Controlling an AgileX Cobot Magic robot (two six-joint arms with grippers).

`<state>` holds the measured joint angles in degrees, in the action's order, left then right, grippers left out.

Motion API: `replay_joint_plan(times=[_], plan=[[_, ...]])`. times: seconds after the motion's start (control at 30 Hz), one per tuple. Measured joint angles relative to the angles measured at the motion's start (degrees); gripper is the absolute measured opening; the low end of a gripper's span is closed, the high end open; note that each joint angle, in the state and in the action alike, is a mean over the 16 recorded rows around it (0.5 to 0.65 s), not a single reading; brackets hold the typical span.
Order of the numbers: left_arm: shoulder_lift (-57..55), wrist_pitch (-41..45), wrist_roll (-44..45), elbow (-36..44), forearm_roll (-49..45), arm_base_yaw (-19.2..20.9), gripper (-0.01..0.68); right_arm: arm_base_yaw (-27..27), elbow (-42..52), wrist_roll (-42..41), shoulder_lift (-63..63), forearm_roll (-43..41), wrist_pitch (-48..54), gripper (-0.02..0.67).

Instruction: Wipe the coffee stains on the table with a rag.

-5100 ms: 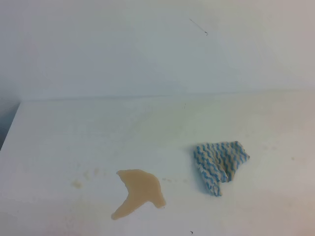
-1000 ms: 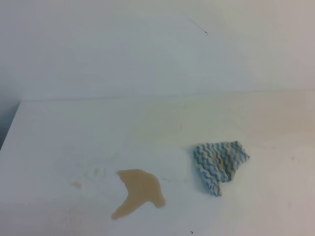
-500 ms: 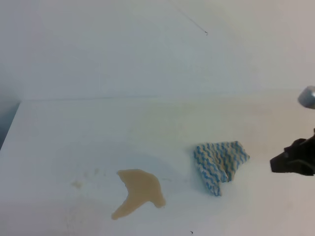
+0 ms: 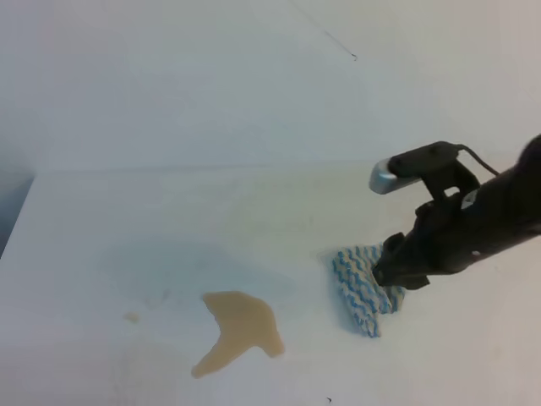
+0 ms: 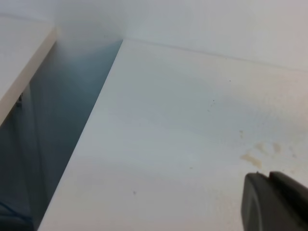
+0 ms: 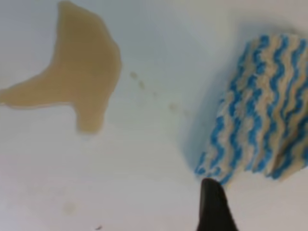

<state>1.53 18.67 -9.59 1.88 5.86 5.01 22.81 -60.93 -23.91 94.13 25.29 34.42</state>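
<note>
A white table (image 4: 127, 228) with faint yellowish smudges is observed. Directly on it lie the coffee stains (image 4: 239, 330), a tan boomerang-shaped puddle, and the rag (image 4: 359, 288), zigzag-striped and crumpled, well apart to the right of the puddle.

The right tool (image 4: 390, 269) hides part of the rag (image 4: 359, 283).

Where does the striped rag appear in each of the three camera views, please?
Exterior high: the rag lies right of centre, partly under the right claw.
Left wrist: not in it.
Right wrist: it fills the right side.
Shared landmark: the coffee stains, upper left in the right wrist view.
</note>
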Motion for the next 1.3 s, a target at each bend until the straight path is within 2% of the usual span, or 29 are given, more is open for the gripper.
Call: replay_joint_plan(times=[0.23, 0.47, 0.6, 0.77, 0.9, 1.03, 1.3], plan=[[0.0, 0.0, 0.0, -0.5, 0.0, 0.0, -0.001, 4.1, -10.1, 12.9, 8.9, -14.2, 3.9, 0.402], [0.0, 0.0, -0.1, -0.3, 0.0, 0.0, -0.001, 5.1, -16.2, 16.9, 17.1, -17.6, 7.2, 0.384], [0.0, 0.0, 0.0, -0.5, 0.0, 0.0, -0.001, 5.1, -17.8, 16.9, 20.2, -17.0, 8.1, 0.328], [0.0, 0.0, 0.0, -0.3, 0.0, 0.0, -0.001, 5.1, -19.1, 15.9, 22.5, -15.3, 9.5, 0.214], [0.0, -0.1, 0.0, -0.3, 0.0, 0.0, -0.001, 5.1, -20.8, 13.2, 23.2, -11.7, 11.5, 0.120], [-0.1, -0.1, 0.0, -0.3, 0.0, 0.0, -0.001, 5.1, -23.5, 7.9, 23.4, -4.2, 14.8, 0.047], [-0.1, -0.1, 0.0, -0.2, 0.0, 0.0, -0.001, 5.3, -30.0, -7.3, 23.4, 20.6, 25.5, 0.013]])
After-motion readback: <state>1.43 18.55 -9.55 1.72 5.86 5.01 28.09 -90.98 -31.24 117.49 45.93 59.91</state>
